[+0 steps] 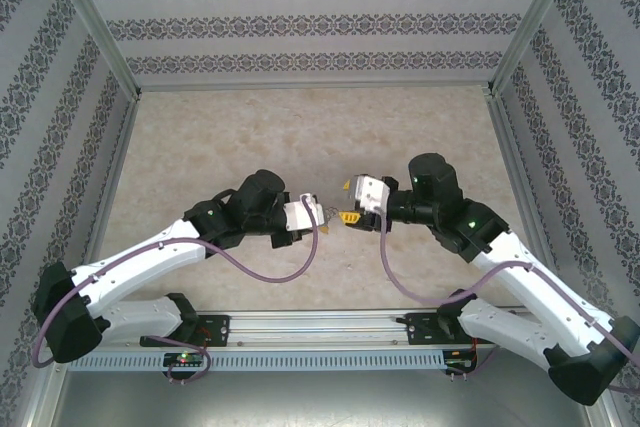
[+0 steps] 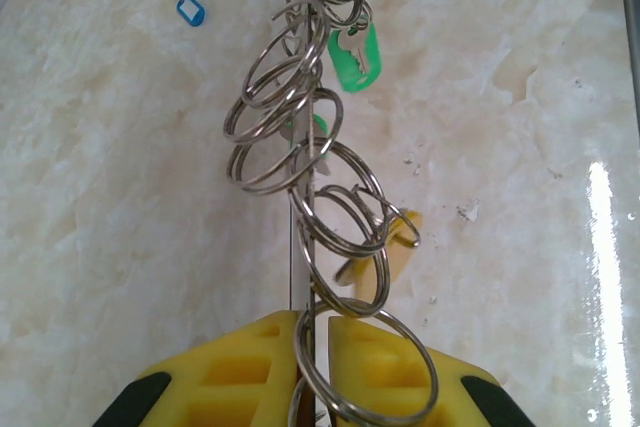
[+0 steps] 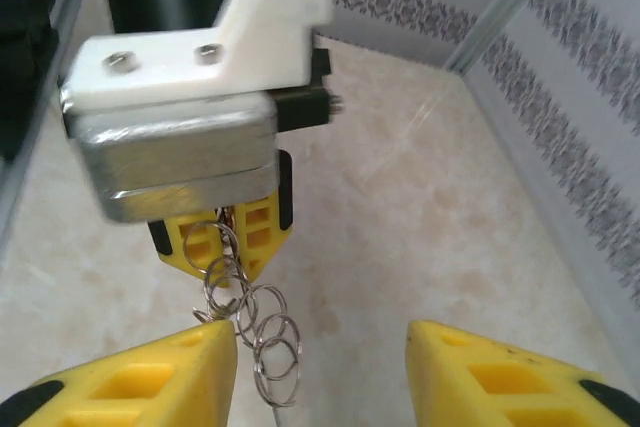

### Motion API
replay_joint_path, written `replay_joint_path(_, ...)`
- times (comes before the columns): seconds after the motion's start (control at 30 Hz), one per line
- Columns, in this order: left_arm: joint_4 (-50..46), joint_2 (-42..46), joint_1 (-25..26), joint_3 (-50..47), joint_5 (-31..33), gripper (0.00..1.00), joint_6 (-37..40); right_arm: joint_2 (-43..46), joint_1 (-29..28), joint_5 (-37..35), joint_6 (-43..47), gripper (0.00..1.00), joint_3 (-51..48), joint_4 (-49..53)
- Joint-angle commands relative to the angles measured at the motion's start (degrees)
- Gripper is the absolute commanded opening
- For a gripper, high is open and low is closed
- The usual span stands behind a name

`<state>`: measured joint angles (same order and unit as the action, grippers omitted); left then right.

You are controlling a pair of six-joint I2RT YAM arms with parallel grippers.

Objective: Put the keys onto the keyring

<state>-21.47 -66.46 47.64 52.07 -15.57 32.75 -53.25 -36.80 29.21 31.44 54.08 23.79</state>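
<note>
My left gripper [image 2: 315, 323] is shut on the keyring [image 2: 311, 152], a thin grey metal wire that runs straight out from between its yellow fingers. Several small split rings [image 2: 283, 122] are strung along it. A key with a green cap [image 2: 353, 57] hangs from the far rings. Further down the wire a blurred yellow piece [image 2: 396, 245] shows behind the rings. Another key with a blue cap [image 2: 191, 9] lies on the table. My right gripper [image 3: 320, 349] is open and empty, with the rings [image 3: 266, 339] beside its left finger [image 3: 150, 379]. From above, both grippers [image 1: 322, 211] [image 1: 349, 201] meet mid-table.
The marble-patterned table [image 1: 300, 127] is enclosed by patterned walls and an aluminium frame [image 1: 95, 32]. A rail [image 1: 320, 325] carrying both arm bases runs along the near edge. The left gripper's white and metal body [image 3: 185, 97] stands close in front of the right wrist camera.
</note>
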Motion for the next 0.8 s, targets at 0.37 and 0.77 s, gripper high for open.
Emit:
replay_joint_path(0.37, 3.54, 1.60, 1.32, -1.38, 1.36, 0.00, 7.41, -17.67, 2.47, -3.16, -46.78, 0.61, 21.67, 35.32)
replay_joint_path(0.77, 4.31, 1.16, 1.32, -1.62, 0.04, 0.00, 7.50, -26.43, -4.48, -9.89, -48.82, 0.68, 27.74, 40.63)
